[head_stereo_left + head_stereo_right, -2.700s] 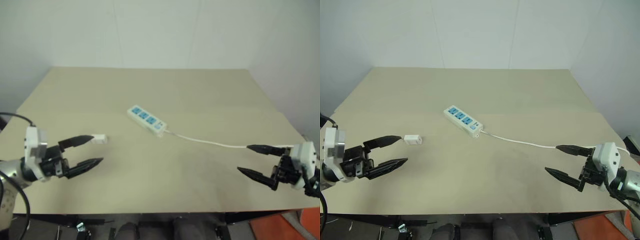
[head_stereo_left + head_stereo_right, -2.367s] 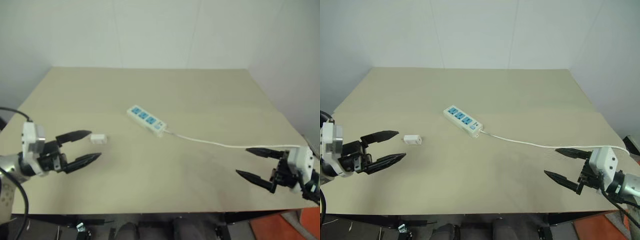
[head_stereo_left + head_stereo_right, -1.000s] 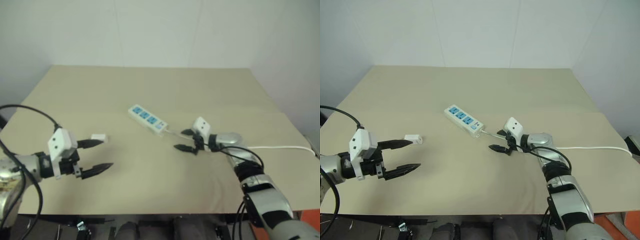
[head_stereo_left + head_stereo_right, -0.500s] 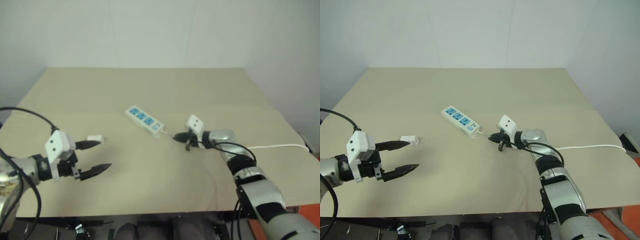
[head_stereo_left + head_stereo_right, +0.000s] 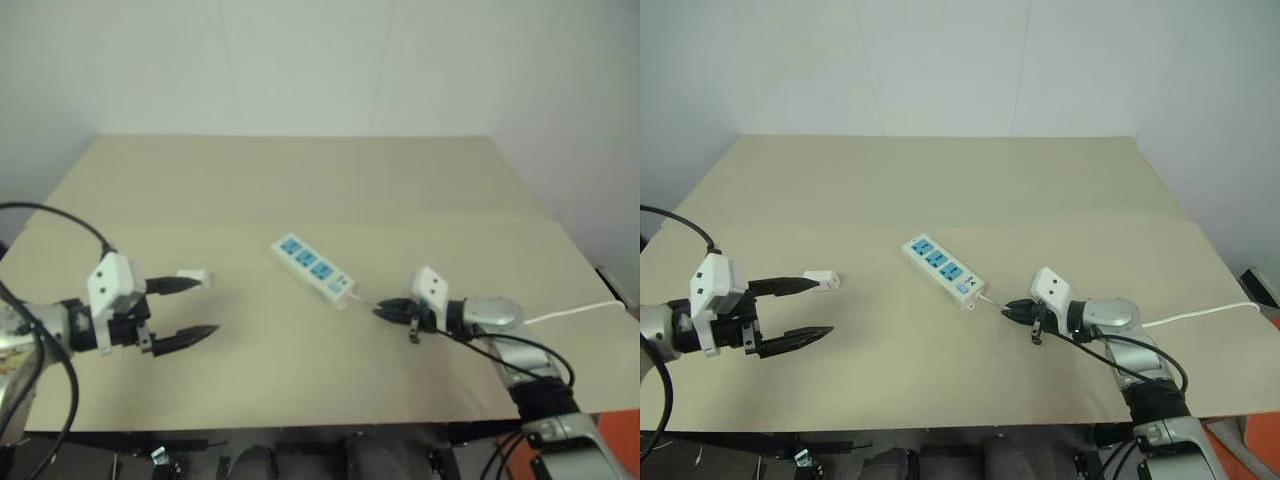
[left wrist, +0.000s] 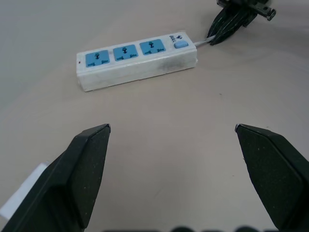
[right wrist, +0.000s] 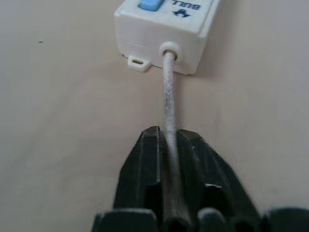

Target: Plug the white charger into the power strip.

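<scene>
— Beige tabletop against a pale wall. Where does the power strip lie?

— Near the middle of the table, flat, running on a slant from about ten o'clock to four o'clock, its three blue sockets facing up. Its thin white cable leaves the four o'clock end and trails off toward three o'clock, to the table's edge.

— And the right gripper?

— Just off that cable end of the strip, at about four o'clock from it. In the right wrist view its two black fingers are pinched together on the cable, which runs between them, a short way from where it enters the strip's casing.

— The white charger?

— It lies on the table well out at nine o'clock from the strip, apart from it.

— Is the left gripper on it?

— No. Its jaws stand wide apart and hold nothing. The upper finger's tip is right beside the charger; I cannot tell whether they touch. In the left wrist view the charger shows as a white corner by one finger, with the strip beyond.
</scene>
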